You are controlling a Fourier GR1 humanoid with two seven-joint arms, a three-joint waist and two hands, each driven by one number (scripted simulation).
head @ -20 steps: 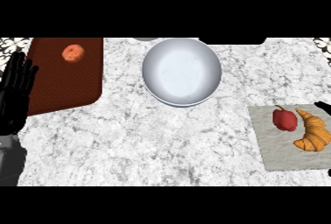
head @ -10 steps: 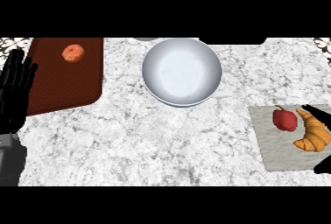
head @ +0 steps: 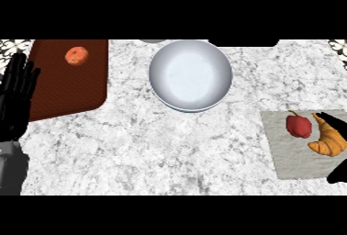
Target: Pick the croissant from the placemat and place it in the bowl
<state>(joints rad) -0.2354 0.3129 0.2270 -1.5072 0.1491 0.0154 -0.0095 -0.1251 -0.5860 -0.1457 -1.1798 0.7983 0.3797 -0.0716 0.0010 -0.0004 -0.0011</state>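
No brand, label or writing can be read on anything here.

Nearest the lower edge on the robot's left, a grey forearm rises into the left hand [head: 17, 98], which rests at the far left of the view with its fingers straight and pointing up — open, holding nothing. Its fingers lie over the left edge of a dark brown board [head: 71, 87], and an orange fruit [head: 76, 55] sits on that board beyond and to the right of the fingertips, apart from them.

At the right edge only parts of the right hand [head: 335, 123] show: a dark tip above the croissant and another dark shape low at the edge near the mat's front corner. How far its fingers are spread cannot be told, nor whether it touches anything.

The croissant [head: 328, 140] lies on the grey placemat [head: 291, 160], hard against the right edge of the view, just below the right hand's upper dark tip and above the lower one — so it sits between the two visible parts of that hand. A red pepper [head: 299, 126] with a small stem lies just to the croissant's left on the same mat, close beside it.

Farther off, up and to the left of the right hand, the white bowl [head: 191, 75] stands on the speckled stone counter [head: 156, 142], well apart from the croissant and roughly midway between the two hands. Nothing lies in it.
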